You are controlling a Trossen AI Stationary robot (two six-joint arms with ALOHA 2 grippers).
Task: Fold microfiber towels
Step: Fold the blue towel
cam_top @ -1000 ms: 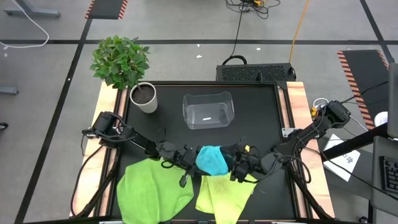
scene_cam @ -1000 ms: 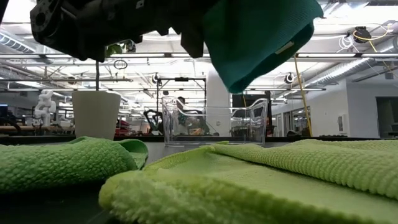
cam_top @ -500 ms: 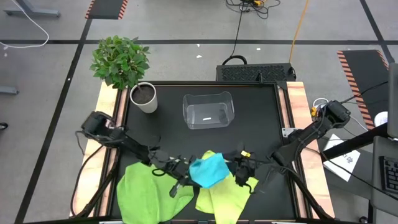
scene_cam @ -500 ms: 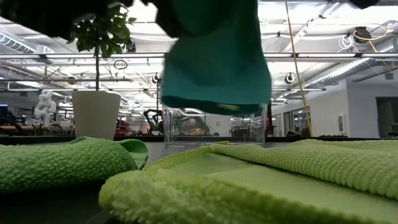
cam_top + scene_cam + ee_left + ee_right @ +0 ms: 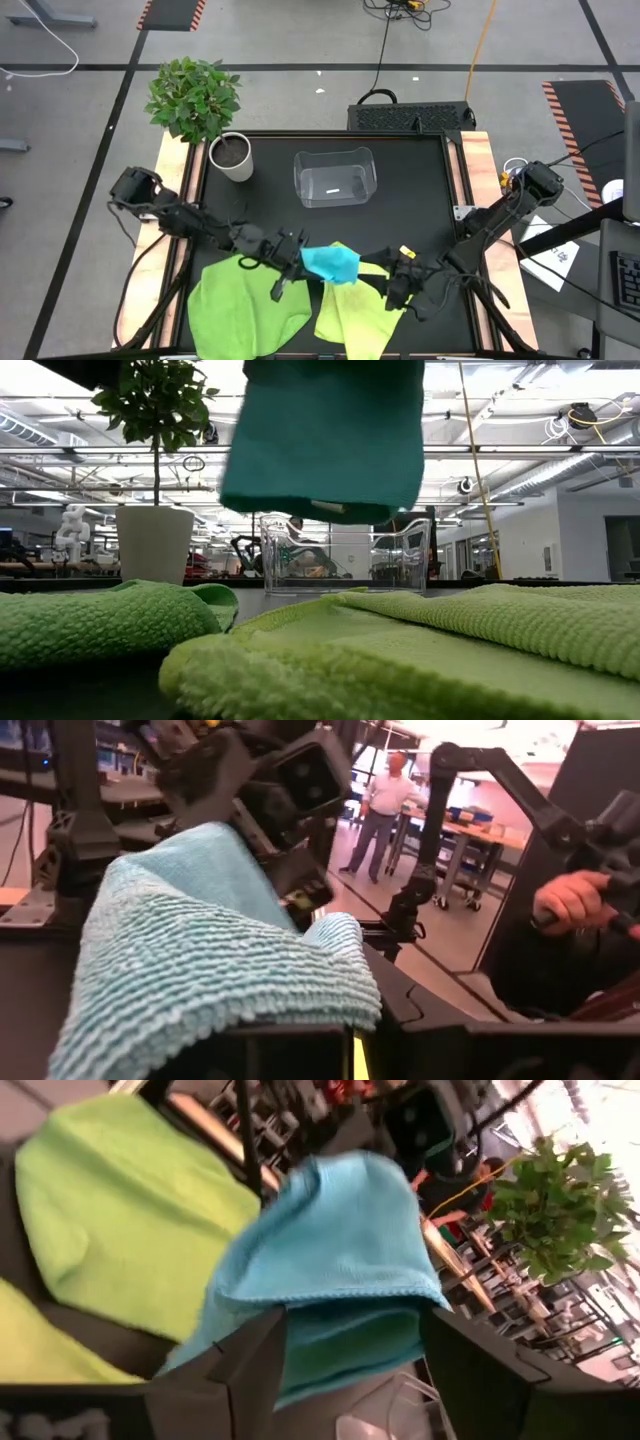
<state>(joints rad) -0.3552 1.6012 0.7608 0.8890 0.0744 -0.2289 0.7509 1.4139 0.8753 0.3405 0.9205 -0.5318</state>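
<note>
Both arms were away from the clear plastic bin (image 5: 334, 178). Left tool (image 5: 296, 268) stayed clamped on the soft turquoise towel (image 5: 331, 264), hanging nearer than the bin; right tool (image 5: 396, 290) had it between its fingers too. Lower it flat and smooth, I think.

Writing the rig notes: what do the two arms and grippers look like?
Both arms are dark, slim and jointed, with black cables trailing at their bases. The left gripper is all black. The right gripper is black with a small yellow tag on its top. In the right wrist view its fingers are flat dark plates.
</note>
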